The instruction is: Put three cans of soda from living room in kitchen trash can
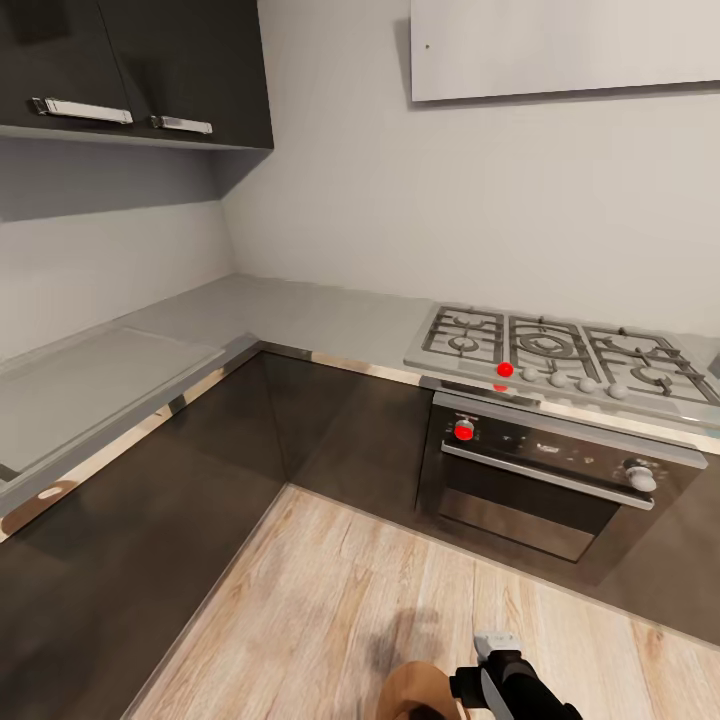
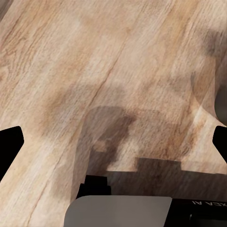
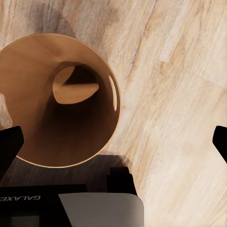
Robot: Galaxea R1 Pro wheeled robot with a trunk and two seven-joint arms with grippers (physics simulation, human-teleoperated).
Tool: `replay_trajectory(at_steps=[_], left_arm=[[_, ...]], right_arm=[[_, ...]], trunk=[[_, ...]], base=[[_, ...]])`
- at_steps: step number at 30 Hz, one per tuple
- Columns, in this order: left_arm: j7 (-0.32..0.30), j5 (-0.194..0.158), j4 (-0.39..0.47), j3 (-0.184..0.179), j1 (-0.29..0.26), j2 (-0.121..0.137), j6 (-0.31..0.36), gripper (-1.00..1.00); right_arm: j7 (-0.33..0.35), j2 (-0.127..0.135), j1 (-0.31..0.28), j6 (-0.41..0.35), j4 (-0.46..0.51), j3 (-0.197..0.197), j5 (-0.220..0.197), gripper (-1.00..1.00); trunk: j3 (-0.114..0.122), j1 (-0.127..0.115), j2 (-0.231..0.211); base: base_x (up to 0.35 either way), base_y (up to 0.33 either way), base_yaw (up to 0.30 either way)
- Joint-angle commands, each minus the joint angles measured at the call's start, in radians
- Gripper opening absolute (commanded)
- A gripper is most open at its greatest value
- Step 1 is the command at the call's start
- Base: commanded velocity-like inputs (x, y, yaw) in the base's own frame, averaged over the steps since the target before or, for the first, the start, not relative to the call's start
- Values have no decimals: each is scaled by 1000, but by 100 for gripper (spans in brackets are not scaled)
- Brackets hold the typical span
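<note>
Below, round tash can (image 3: 101, 137), brown inside

Head view toward oven (image 1: 545, 480); wrist views down onto wood floor (image 2: 113, 71).

One bin (image 3: 61, 142), one oven (image 1: 545, 480), one hob (image 1: 560, 360).

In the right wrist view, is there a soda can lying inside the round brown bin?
No: the round brown bin shows only its bare inner wall and floor.
</note>
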State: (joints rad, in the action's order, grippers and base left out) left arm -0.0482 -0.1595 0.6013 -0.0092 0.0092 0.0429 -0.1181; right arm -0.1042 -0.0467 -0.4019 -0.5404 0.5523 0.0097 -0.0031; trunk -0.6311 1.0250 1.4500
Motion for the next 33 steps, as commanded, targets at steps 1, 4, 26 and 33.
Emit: replay_trajectory(at_steps=[1, 4, 26, 33], left_arm=[[0, 0, 0, 0, 0, 0, 0, 100], [0, 0, 0, 0, 0, 0, 0, 100], [0, 0, 0, 0, 0, 0, 0, 100], [-1, 0, 0, 0, 0, 0, 0, 100]], right_arm=[[0, 0, 0, 0, 0, 0, 0, 100], [1, 0, 1, 0, 0, 0, 0, 100], [3, 8, 2, 2, -26, -5, 0, 100], [0, 11, 0, 68, -94, -7, 4, 100]], trunk=[[0, 0, 0], [0, 0, 0], [0, 0, 0], [0, 0, 0]], base=[[0, 0, 0], [0, 0, 0], [0, 0, 0], [0, 0, 0]])
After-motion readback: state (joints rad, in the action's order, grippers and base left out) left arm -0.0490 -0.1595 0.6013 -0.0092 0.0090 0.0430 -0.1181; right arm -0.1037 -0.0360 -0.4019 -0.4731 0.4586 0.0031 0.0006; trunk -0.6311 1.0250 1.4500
